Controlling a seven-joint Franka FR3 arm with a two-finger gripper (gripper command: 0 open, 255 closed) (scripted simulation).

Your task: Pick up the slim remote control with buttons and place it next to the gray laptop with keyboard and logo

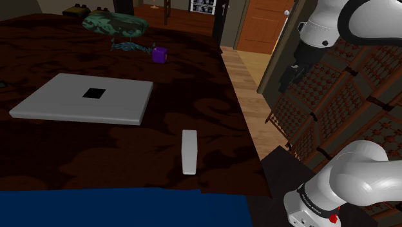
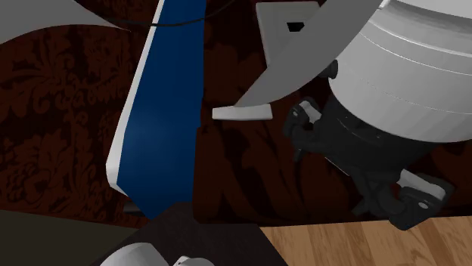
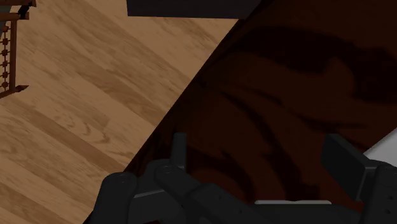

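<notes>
The slim pale grey remote lies flat on the dark brown patterned cover, near the side that borders the wooden floor; it also lies below the laptop as the remote. The grey laptop is shut flat, with a black square logo on its lid, up and to the shoulder view's left of the remote. My gripper hangs open above the cover's edge, its fingers apart with nothing between them. In the shoulder view the gripper is high at the right, well away from the remote.
A purple mug and a green cushion sit at the far end of the cover. A blue blanket crosses the near edge. Wooden floor runs beside the cover, and a brown lattice screen stands beside the stand.
</notes>
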